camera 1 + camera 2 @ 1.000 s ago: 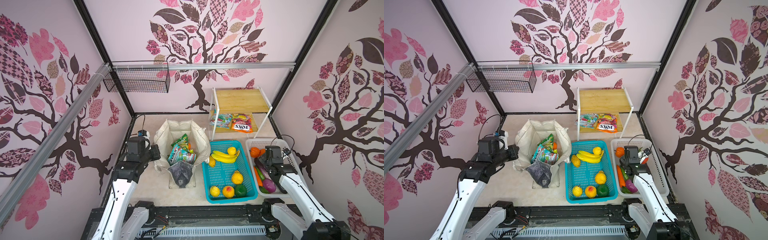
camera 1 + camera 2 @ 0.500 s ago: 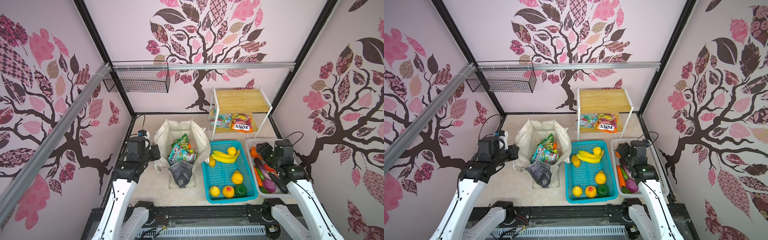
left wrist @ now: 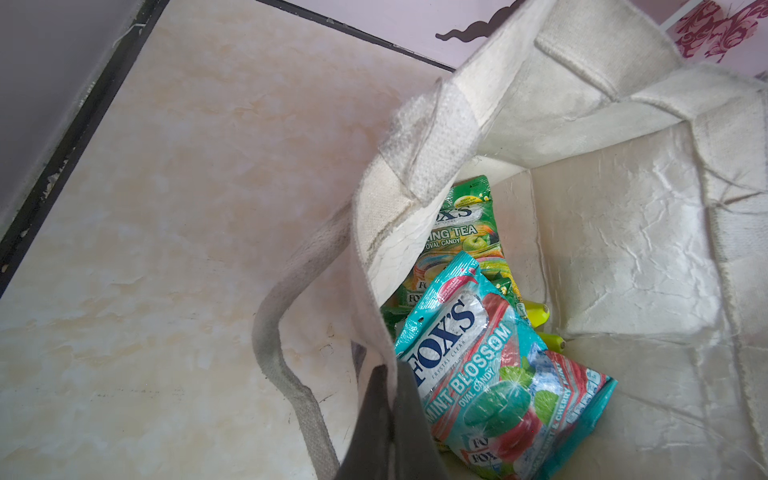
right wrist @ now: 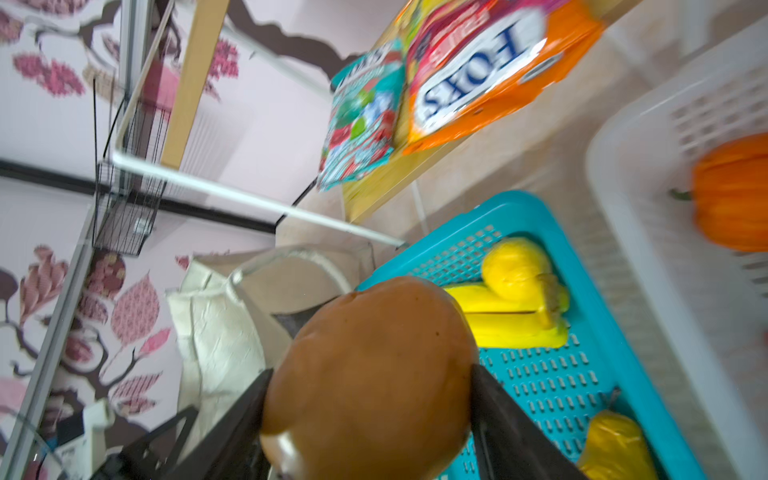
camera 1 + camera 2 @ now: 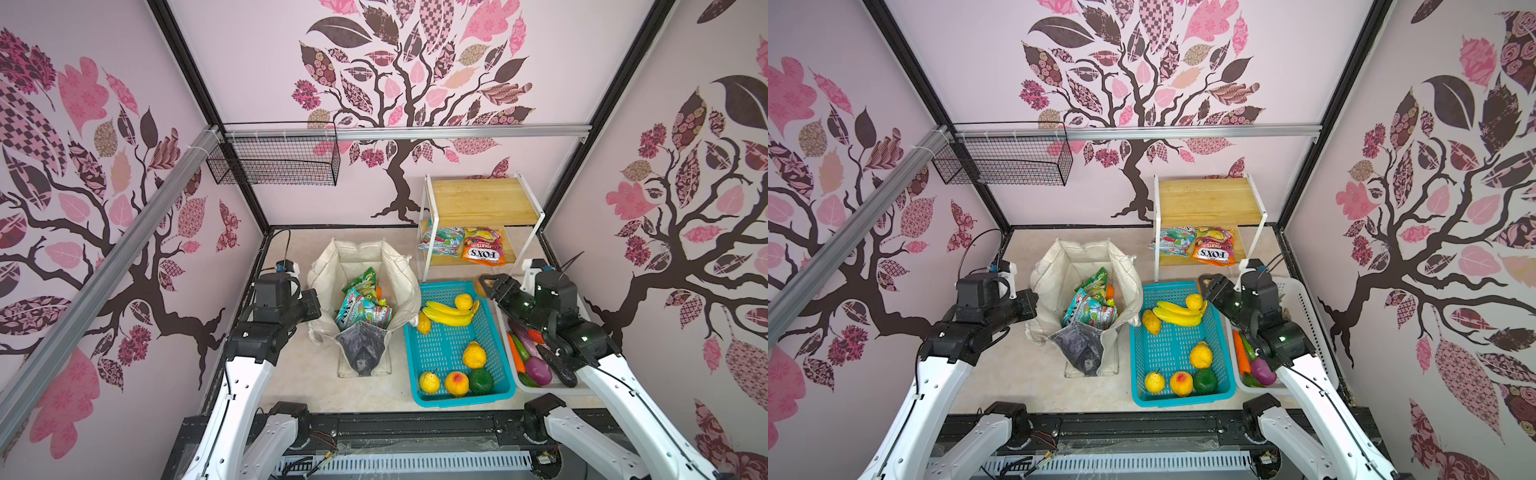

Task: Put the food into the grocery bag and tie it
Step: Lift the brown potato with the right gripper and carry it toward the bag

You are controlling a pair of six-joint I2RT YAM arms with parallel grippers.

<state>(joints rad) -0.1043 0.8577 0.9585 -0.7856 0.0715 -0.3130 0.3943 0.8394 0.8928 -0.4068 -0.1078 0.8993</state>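
In both top views the grocery bag point(image 5: 359, 259) is seen standing open at 9 o'clock of the teal basket point(image 5: 457, 400), its mouth spread so that food can be dropped in from above; FOX'S packets point(image 5: 362, 307) are already lodged inside. The left gripper point(image 5: 314, 305) is set against the bag's 9 o'clock rim, judged to be there so that the mouth is held wide. The right gripper point(image 5: 490, 282) is raised over the teal basket's 1 o'clock corner with the brown round one point(image 5: 480, 287) carried at its tip — well apart from the bag, with the banana bunch point(image 5: 449, 313) and the basket's walls lying between. Free room is judged to lie above the basket, though the shelf point(image 5: 478, 199) stands near at 12 o'clock and the arm is stretched over the white basket point(image 5: 540, 390). In the left wrist view the jaws are shown closed on the canvas rim, just beside a strap handle point(image 3: 282, 340), and bare lining is left past the teal packet point(image 3: 478, 365) for more items. In the right wrist view, which is blurred, the brown round one is shown clamped between two dark fingers point(image 4: 498, 415) across its widest part — a hold judged firm enough for carrying; the bag's 3 o'clock rim would have to be cleared before any release
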